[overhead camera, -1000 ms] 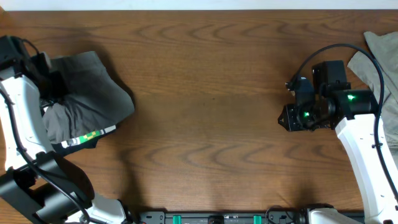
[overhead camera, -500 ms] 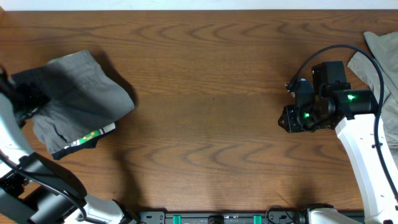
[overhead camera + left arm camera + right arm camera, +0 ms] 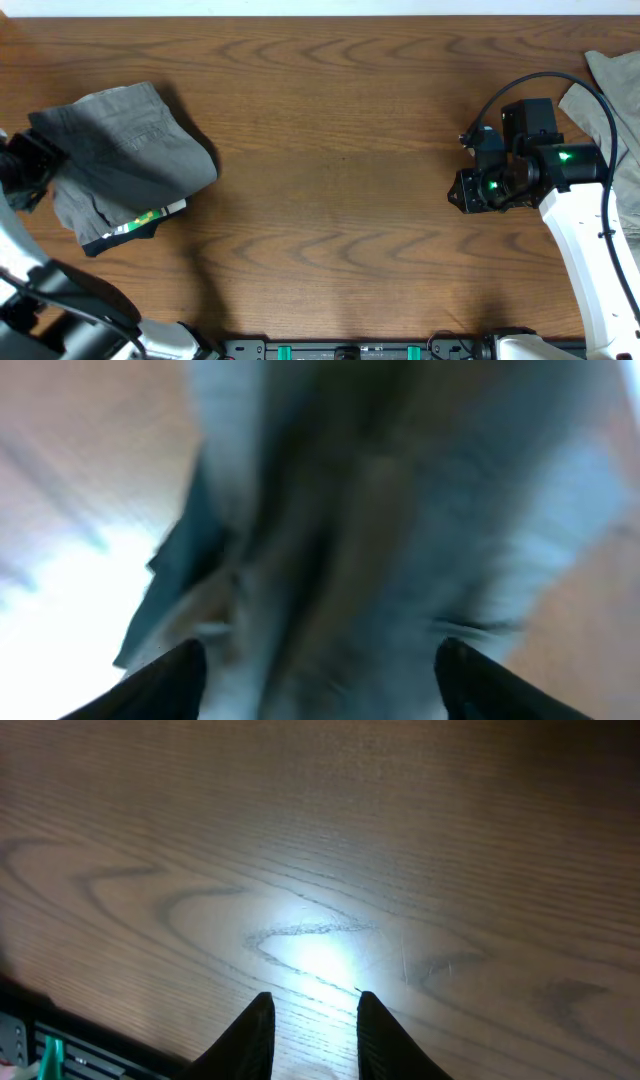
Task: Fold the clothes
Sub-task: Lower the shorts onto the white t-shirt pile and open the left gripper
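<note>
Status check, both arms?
Left gripper open, at folded grey shorts. Right gripper slightly open, empty, above table. Second garment waits far right. Nothing blocking.

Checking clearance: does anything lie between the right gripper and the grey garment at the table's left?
Nothing visible does; only bare wooden table separates the right gripper from the grey garment.

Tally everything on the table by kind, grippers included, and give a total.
Grey garments: 2, the folded bundle at left, the loose garment at the right edge
Dark piece with green-and-white label, under the bundle: 1
Grippers: 2, left gripper and right gripper
Total: 5
</note>
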Action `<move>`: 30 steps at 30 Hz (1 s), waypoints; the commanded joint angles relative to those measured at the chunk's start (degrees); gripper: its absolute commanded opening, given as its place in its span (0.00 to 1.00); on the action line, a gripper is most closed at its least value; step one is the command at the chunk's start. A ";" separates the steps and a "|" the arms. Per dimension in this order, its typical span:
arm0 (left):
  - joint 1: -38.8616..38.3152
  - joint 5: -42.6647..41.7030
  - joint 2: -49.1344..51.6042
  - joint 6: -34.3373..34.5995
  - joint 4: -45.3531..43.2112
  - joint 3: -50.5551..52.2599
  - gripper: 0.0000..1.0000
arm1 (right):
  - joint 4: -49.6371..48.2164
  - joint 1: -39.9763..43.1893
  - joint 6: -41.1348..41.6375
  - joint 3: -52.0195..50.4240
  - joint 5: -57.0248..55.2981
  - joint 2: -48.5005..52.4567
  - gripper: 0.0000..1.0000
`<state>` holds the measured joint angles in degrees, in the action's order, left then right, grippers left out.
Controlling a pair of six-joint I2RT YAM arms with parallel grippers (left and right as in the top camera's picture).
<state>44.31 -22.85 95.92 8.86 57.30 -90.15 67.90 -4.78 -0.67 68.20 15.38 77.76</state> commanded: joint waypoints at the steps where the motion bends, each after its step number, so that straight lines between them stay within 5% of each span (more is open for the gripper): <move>1: -0.50 -10.84 -6.75 -4.33 -1.38 -2.03 0.64 | 0.02 1.01 -0.70 0.57 -0.61 -0.24 0.26; 9: -4.22 -12.76 -11.82 -4.96 -2.21 -1.86 0.20 | -0.20 1.01 -0.70 0.57 -0.59 -0.22 0.26; 30: 5.62 -29.20 24.98 -8.59 -10.16 -0.24 0.19 | 3.19 1.01 -0.70 0.57 -0.59 -0.22 0.26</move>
<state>48.23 -47.24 116.73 2.63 47.31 -91.09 70.78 -4.78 -0.67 68.20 14.94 77.76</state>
